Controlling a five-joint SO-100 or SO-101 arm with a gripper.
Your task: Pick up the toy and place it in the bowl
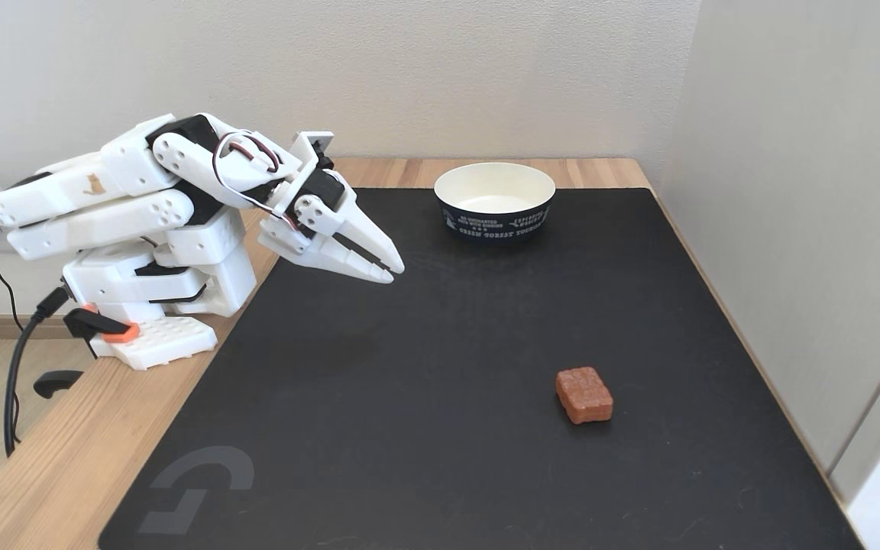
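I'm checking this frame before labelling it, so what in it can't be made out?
- Bowl lettering: too small to read fully in the fixed view.
- Bowl's inner floor: partly hidden by its near rim.
- Toy far side and underside: turned away.
- Gripper fingers: any gap hard to judge from here.
- Mat: cut off at the bottom edge.

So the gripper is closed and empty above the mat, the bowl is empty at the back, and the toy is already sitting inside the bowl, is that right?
Not quite. In the fixed view the toy lies on the black mat near the front, well apart from the bowl. The rest holds: the gripper is closed and empty above the mat, and the bowl at the back is empty.
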